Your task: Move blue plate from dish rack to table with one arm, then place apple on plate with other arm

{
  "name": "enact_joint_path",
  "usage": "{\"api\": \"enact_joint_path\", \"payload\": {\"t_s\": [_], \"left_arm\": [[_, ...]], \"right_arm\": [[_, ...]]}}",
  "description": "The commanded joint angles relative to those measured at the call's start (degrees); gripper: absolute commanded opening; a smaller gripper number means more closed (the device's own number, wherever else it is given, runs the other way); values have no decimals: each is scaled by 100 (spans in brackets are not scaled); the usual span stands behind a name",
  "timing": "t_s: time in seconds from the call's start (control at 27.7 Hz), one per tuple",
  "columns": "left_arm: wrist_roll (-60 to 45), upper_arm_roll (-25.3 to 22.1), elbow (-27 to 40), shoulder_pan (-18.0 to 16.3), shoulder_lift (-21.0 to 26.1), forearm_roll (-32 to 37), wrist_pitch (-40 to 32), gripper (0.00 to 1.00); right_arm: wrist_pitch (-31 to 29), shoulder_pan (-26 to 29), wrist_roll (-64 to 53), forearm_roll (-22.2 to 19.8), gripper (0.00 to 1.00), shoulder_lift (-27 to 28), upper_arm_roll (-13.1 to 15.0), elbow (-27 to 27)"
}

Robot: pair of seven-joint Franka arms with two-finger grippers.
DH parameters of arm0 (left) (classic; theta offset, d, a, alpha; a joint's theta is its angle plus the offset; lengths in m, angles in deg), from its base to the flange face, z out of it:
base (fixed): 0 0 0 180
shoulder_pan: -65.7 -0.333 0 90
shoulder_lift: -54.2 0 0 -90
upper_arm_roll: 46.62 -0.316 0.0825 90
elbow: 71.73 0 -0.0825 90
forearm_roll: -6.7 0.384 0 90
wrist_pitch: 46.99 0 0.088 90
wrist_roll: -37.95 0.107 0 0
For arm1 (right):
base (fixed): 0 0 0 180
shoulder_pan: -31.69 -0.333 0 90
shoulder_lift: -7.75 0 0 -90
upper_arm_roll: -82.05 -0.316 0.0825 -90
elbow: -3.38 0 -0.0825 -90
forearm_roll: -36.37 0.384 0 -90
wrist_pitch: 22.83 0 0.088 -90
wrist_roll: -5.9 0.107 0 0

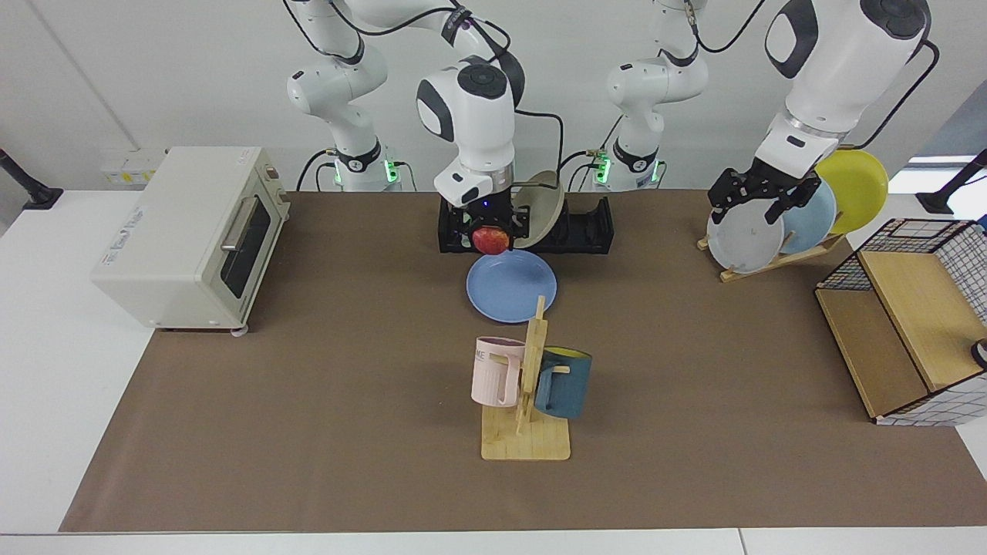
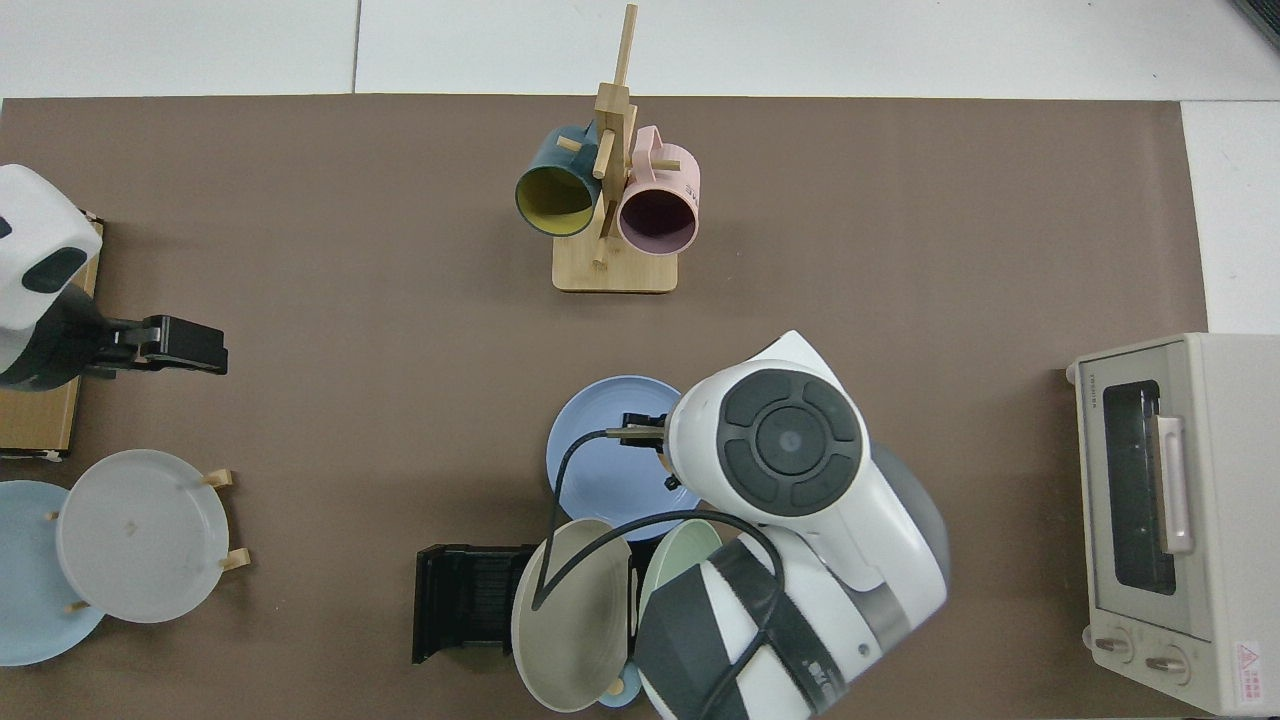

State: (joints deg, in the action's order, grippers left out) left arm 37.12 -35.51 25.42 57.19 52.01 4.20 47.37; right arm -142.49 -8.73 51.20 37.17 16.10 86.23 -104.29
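The blue plate (image 1: 510,285) lies flat on the brown mat of the table (image 1: 324,401), just in front of the black dish rack (image 1: 584,228). My right gripper (image 1: 492,233) is shut on the red apple (image 1: 491,241) and holds it well above the plate. From above, the right arm's wrist covers the apple and part of the blue plate (image 2: 598,462). My left gripper (image 1: 759,200) hangs open and empty, raised in front of the wooden plate stand; in the top view the left gripper (image 2: 200,348) is at the left edge.
A beige plate (image 1: 541,206) and a green plate (image 2: 680,560) stand in the rack. A mug tree (image 1: 527,385) with pink and dark blue mugs stands right in front of the plate. A toaster oven (image 1: 185,231), a plate stand (image 1: 779,258) and a wire basket (image 1: 910,324) line the sides.
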Motion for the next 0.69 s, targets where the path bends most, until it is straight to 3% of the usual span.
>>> {"api": "enact_joint_path", "payload": {"t_s": [0.0, 0.33, 0.65], "left_arm": [[39, -82, -108, 112, 52, 153, -164, 100], [39, -82, -82, 112, 34, 153, -164, 100], [30, -82, -82, 112, 34, 153, -164, 100]], "right_arm": [[-479, -246, 417, 52, 0, 482, 30, -9], [-1332, -326, 568, 43, 0, 1063, 30, -106], [-1587, -282, 577, 52, 0, 1345, 30, -124]]}}
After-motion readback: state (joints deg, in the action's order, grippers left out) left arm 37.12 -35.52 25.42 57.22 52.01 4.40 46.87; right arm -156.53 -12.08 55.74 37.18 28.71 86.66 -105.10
